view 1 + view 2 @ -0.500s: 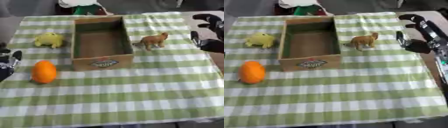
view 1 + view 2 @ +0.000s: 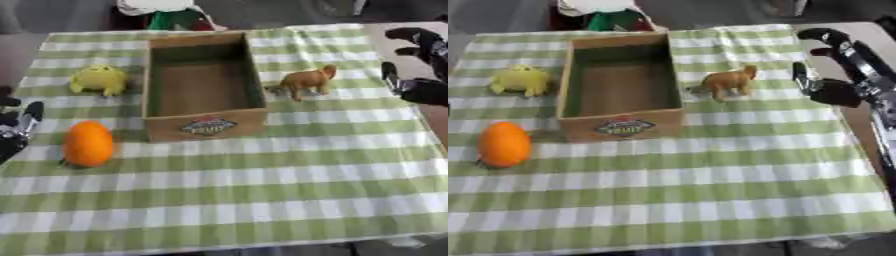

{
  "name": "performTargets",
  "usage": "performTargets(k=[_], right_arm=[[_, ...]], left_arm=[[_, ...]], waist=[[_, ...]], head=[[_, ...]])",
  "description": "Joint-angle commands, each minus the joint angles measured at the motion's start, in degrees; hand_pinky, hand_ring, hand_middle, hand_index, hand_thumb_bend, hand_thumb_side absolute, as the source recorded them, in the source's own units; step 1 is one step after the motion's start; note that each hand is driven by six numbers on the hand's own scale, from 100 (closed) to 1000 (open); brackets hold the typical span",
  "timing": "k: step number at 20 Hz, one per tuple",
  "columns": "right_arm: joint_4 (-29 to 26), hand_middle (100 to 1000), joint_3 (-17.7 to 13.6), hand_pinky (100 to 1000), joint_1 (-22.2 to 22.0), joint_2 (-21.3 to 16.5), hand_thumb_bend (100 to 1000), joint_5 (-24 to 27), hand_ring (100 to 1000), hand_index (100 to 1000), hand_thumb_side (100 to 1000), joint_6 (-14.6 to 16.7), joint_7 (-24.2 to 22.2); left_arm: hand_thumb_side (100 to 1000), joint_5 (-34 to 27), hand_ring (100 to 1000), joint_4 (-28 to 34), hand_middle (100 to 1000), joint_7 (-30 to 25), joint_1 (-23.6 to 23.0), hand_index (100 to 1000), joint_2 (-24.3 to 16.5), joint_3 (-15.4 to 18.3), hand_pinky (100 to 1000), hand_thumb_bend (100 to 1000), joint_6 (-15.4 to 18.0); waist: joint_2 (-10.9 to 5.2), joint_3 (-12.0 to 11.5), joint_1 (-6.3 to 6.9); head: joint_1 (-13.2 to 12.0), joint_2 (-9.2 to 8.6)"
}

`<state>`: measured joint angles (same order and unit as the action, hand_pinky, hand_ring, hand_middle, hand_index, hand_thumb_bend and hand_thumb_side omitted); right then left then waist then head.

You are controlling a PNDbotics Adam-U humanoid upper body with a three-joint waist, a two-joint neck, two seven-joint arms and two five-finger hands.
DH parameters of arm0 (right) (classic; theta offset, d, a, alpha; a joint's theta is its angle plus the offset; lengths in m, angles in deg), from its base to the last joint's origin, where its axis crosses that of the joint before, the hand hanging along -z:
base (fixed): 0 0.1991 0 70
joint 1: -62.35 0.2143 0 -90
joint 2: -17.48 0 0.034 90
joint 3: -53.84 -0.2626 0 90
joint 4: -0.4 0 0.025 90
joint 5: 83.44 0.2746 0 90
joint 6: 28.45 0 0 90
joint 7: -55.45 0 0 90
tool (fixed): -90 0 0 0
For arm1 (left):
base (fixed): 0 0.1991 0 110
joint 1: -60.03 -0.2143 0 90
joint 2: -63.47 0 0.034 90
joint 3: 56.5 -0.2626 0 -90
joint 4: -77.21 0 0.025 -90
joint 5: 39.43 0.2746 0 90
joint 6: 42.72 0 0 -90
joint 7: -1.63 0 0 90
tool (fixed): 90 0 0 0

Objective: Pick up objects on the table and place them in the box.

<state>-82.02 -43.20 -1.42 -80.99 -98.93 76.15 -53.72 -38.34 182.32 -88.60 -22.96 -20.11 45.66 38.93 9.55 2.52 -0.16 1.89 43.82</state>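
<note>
The box (image 2: pixel 206 87) stands open and empty near the middle of the tabletop (image 2: pixel 262 200). All 3 things to pick up lie outside it: a brown animal figure (image 2: pixel 306 81) just beside its right wall, a yellow toy (image 2: pixel 98 80) near its left wall, and an orange (image 2: pixel 87 144) by its front left corner. The right hand (image 2: pixel 833 75) hovers right of the animal figure, apart from it, fingers spread and holding nothing. The left hand (image 2: pixel 17 131) hovers at the left edge; I cannot tell how its fingers stand. This looks like the moment before a 1st pick: both hands are still.
</note>
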Motion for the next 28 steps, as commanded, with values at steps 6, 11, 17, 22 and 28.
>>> performTargets(k=[6, 11, 17, 22, 28], right_arm=[[-1.11, 889, -0.28, 880, 0.92, -1.25, 100, 0.04, 1000, 891, 199, 0.17, -0.29], [-1.05, 886, -0.17, 880, 0.93, -1.29, 100, 0.05, 1000, 890, 199, 0.19, -0.52], [-0.99, 886, -0.03, 880, 0.93, -1.40, 100, 0.02, 1000, 890, 199, 0.23, -0.78], [-0.94, 886, 0.18, 880, 1.01, -1.36, 100, 0.00, 1000, 890, 199, 0.31, -1.01], [-0.88, 886, 0.30, 880, 1.02, -1.28, 100, -0.04, 1000, 890, 199, 0.37, -1.22]], left_arm=[[167, 1.25, 388, 0.69, 580, -0.83, 0.46, 732, -2.02, -0.31, 819, 456, -0.13], [184, 4.27, 385, -0.08, 582, -3.25, -0.25, 737, -7.28, -1.59, 814, 461, 0.15], [188, 7.18, 392, -2.19, 587, -7.49, -1.40, 744, -14.38, -4.80, 804, 457, 0.86], [199, 8.36, 409, -3.53, 596, -12.01, -0.96, 755, -20.08, -9.64, 798, 465, 2.30], [171, 10.32, 433, -5.31, 606, -17.72, 1.33, 768, -23.53, -13.85, 796, 439, 3.34]], waist=[[-0.73, 0.05, -0.04], [-0.81, 0.44, 0.19], [-1.00, 0.88, 0.47], [-1.24, 1.37, 0.60], [-1.38, 1.67, 0.64]], head=[[-0.03, 0.30], [-0.22, 0.30], [-0.33, 0.30], [-0.69, 0.30], [-0.81, 0.30]])
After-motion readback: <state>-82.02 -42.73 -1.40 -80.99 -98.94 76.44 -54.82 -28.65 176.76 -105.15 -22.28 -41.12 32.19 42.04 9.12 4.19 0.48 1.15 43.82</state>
